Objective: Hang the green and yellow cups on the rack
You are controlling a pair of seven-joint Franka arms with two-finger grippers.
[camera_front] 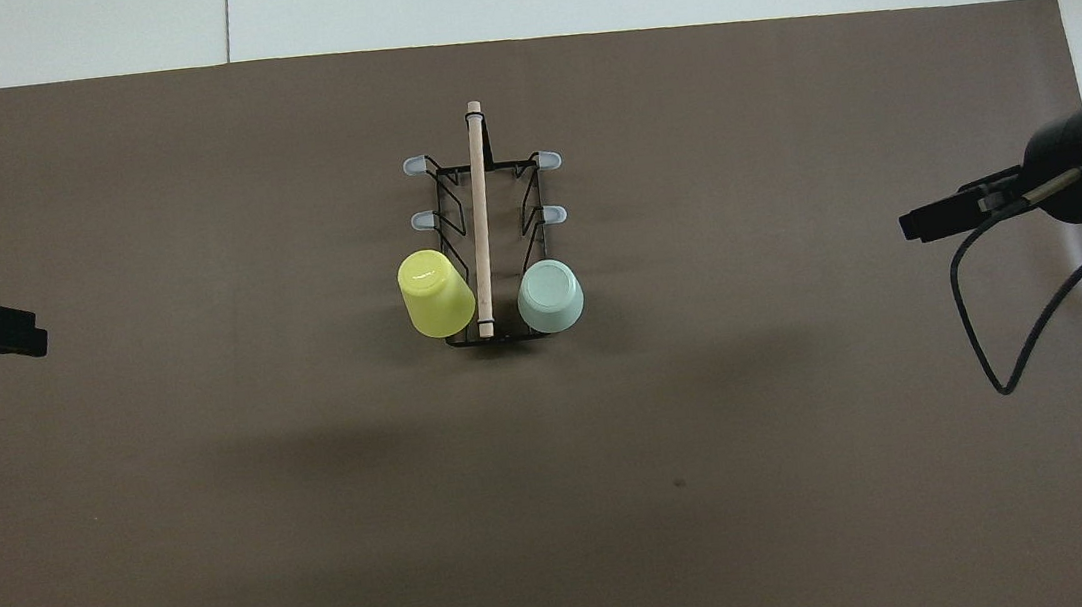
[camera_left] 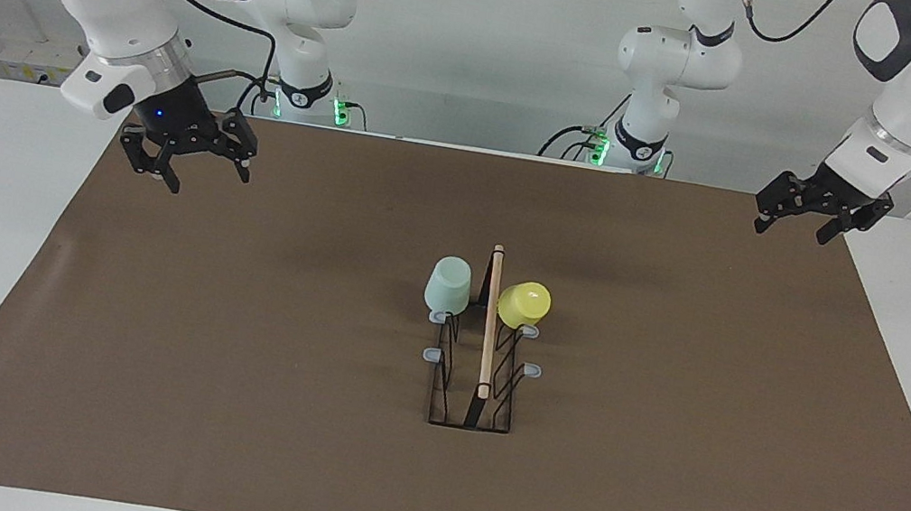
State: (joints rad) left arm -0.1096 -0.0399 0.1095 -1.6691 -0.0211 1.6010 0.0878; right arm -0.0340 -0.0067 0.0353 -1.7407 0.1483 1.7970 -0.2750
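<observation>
obstacles: rack (camera_left: pixel 481 360), green cup (camera_left: pixel 448 285), yellow cup (camera_left: pixel 524 304) | free: surrounding brown mat (camera_left: pixel 219 364)

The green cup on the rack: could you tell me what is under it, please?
The green cup sits upside down over one of the rack's pegs nearest the robots. That peg is covered and cannot be seen; only black wire and the next grey-tipped peg show below the cup's rim.

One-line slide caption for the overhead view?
Green cup and yellow cup hang on the rack; both grippers are clear of it.
</observation>
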